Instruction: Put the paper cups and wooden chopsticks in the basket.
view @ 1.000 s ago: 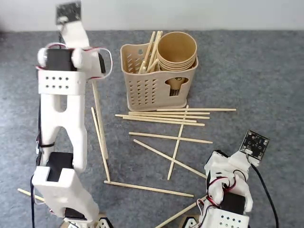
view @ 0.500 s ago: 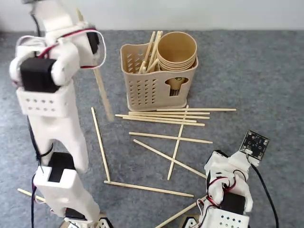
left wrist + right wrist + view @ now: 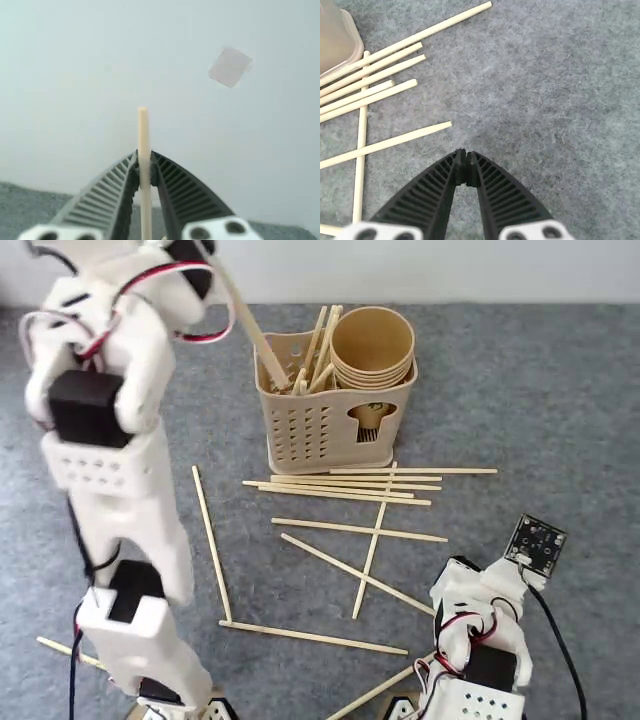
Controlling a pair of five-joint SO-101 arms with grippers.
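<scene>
My left pincer [image 3: 143, 159] clenched a chopstick [image 3: 248, 328], long axis slanting down to the basket [image 3: 318, 430] near the bench's far edge, lower tip at its rim.

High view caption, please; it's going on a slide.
Left gripper holds a chopstick slanted into the basket beside stacked paper cups; loose chopsticks lie on the grey mat.
</scene>
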